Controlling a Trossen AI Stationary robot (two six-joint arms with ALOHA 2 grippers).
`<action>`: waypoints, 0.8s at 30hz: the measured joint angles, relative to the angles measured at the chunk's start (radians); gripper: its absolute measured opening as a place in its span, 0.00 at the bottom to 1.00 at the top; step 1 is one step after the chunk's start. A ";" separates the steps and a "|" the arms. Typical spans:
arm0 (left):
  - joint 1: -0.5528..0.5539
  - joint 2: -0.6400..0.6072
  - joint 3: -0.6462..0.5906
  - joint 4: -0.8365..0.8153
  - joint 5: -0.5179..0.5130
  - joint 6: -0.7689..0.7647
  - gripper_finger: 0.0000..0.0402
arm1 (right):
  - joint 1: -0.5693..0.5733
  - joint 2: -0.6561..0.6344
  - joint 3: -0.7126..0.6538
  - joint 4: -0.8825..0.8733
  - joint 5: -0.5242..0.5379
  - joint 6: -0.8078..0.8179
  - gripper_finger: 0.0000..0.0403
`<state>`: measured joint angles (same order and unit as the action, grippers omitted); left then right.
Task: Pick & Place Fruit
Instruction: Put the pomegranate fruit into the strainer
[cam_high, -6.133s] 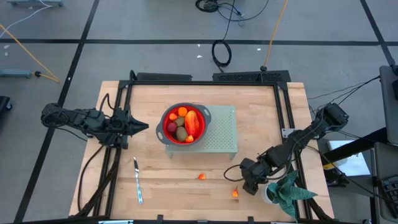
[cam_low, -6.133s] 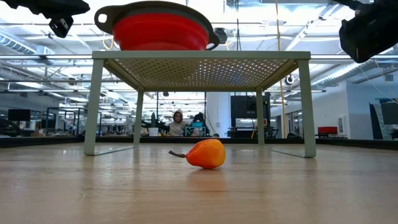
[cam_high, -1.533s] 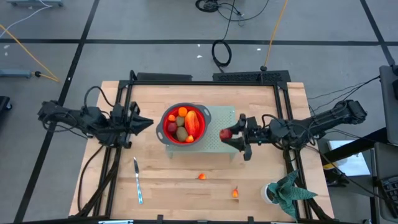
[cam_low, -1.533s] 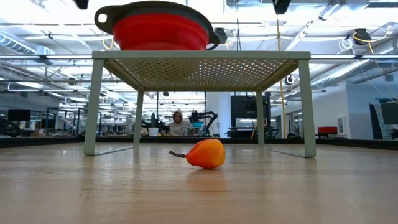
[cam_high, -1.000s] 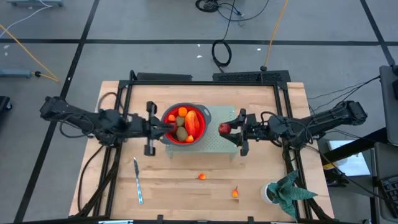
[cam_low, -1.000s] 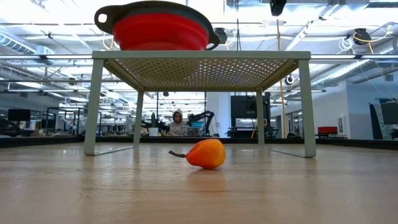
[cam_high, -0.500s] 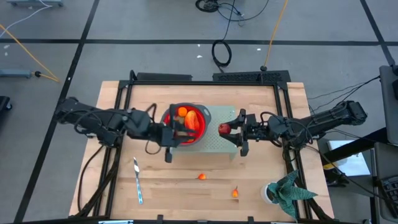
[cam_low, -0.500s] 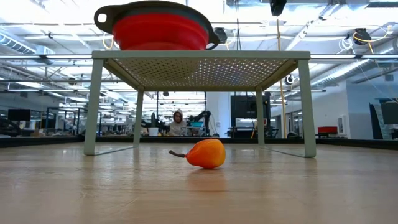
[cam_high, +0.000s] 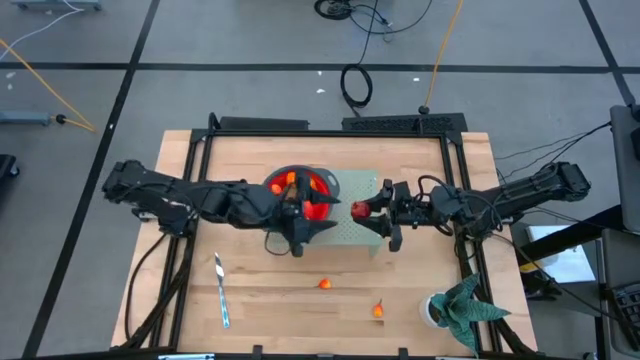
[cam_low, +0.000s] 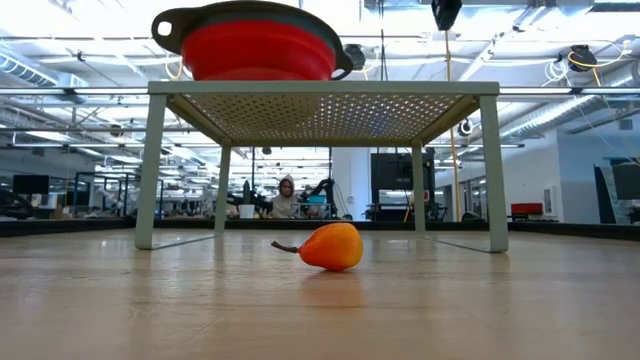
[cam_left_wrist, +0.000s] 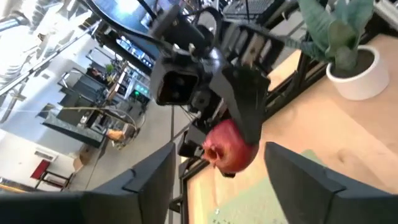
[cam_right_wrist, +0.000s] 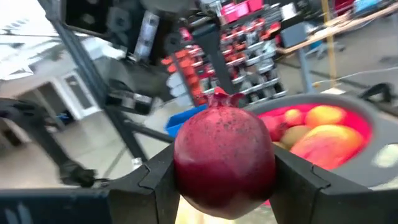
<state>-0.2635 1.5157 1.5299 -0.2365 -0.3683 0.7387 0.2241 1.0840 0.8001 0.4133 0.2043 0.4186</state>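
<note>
My right gripper (cam_high: 368, 209) reaches level from the table's right and is shut on a dark red round fruit (cam_right_wrist: 224, 160), held above the green perforated stand (cam_high: 358, 228). A red bowl (cam_high: 322, 190) with orange and greenish fruit stands on that stand. My left gripper (cam_high: 318, 228) hangs over the bowl's near right rim, pointing at the red fruit. Its fingers (cam_left_wrist: 148, 180) are open with nothing between them. Two small orange fruits (cam_high: 325, 284) (cam_high: 378, 310) lie on the table nearer the front. My right gripper pinches the dark red fruit between its two fingers, on two opposite sides (cam_right_wrist: 184, 169). The fingers (cam_right_wrist: 297, 179) come level from the table's right side. The fruit (cam_left_wrist: 229, 147) is lifted clear above the stand, just right of the bowl.
A silver knife (cam_high: 221, 290) lies at the front left. A green plant in a white pot (cam_high: 455, 305) stands at the front right corner. In the low view an orange fruit (cam_low: 330, 247) lies under the stand's front, between its legs (cam_low: 150, 170).
My left arm has swung out toward the table's right, across the bowl, until its gripper is close to the red fruit. It has rolled on the way, and its fingers, which came to a point before, now stand apart. My right gripper has moved up and back from the table's front right, and now holds the fruit beside the bowl.
</note>
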 joint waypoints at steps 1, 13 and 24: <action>0.005 0.008 0.000 0.002 0.000 0.000 0.63 | -0.001 0.000 0.000 0.004 -0.008 0.018 0.45; 0.028 0.117 0.001 0.076 0.004 0.073 0.68 | -0.003 0.008 0.000 0.002 -0.027 0.141 0.45; 0.026 0.150 0.001 0.146 -0.001 0.117 0.68 | -0.003 0.008 0.000 -0.029 -0.057 0.225 0.45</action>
<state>-0.2371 1.6661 1.5307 -0.0908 -0.3694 0.8558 0.2214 1.0916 0.8005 0.3844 0.1474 0.6434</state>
